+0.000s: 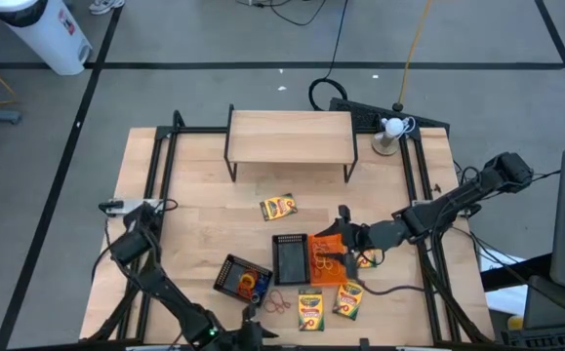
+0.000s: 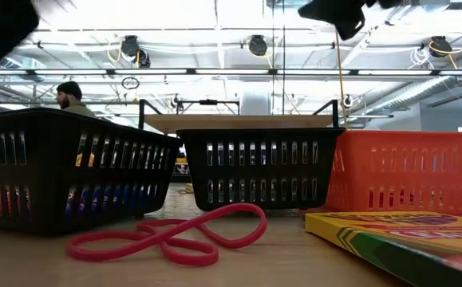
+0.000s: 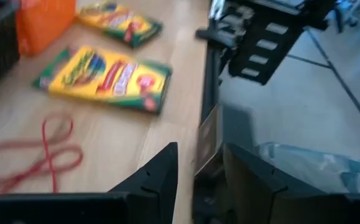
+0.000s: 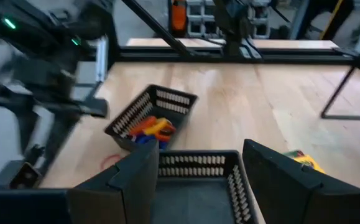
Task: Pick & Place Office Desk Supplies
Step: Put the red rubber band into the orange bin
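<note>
Three mesh trays stand side by side near the table's near edge: a black one (image 1: 243, 279) holding coloured rubber bands, a black one (image 1: 291, 258) and an orange one (image 1: 323, 265). A red rubber band (image 1: 278, 301) lies flat on the table before them. Two crayon boxes (image 1: 310, 309) (image 1: 348, 299) lie near the near edge, and another (image 1: 278, 207) lies mid-table. My right gripper (image 4: 198, 155) is open and empty and hangs above the trays (image 1: 343, 229). My left gripper (image 3: 198, 168) is open and empty at the near edge (image 1: 252, 324), beside the red band (image 3: 43, 155).
A light wooden shelf (image 1: 290, 136) with black legs stands at the far middle. A white ball on a stand (image 1: 391, 129) is at the far right. Black frame rails (image 1: 160, 175) run along both table sides. A person (image 2: 71, 97) shows in the room behind.
</note>
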{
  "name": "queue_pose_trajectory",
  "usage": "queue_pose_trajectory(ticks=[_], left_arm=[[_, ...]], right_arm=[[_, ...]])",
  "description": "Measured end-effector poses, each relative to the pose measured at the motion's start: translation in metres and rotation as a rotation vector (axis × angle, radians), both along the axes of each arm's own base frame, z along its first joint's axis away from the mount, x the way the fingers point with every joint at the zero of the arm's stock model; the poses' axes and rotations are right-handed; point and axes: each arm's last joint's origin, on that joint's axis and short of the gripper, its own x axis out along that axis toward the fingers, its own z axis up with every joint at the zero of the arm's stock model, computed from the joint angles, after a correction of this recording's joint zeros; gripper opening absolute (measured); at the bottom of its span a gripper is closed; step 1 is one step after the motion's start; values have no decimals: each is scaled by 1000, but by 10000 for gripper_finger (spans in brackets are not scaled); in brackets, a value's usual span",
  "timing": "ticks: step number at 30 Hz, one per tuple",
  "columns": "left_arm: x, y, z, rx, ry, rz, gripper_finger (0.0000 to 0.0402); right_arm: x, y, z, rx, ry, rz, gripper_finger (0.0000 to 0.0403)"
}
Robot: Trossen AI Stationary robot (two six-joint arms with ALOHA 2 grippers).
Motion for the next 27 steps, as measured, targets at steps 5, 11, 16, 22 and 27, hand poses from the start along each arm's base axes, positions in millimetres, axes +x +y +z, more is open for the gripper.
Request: queue_pose_trajectory(ticks=[5, 11, 16, 22, 27], left_arm=[[5, 5, -12, -17, 25, 38, 127], [17, 17, -13, 0, 31, 69, 127], [29, 38, -20, 3, 102, 156, 127], [40, 60, -23, -12, 210, 188, 127], [46, 68, -5, -21, 239, 105, 127]], right_arm=[[-2, 8, 3, 14, -33, 30, 221], [-4, 11, 4, -1, -44, 50, 221], [-4, 11, 4, -25, -47, 55, 221], [-2, 8, 4, -41, -48, 47, 221], [-2, 8, 3, -63, -43, 53, 221]])
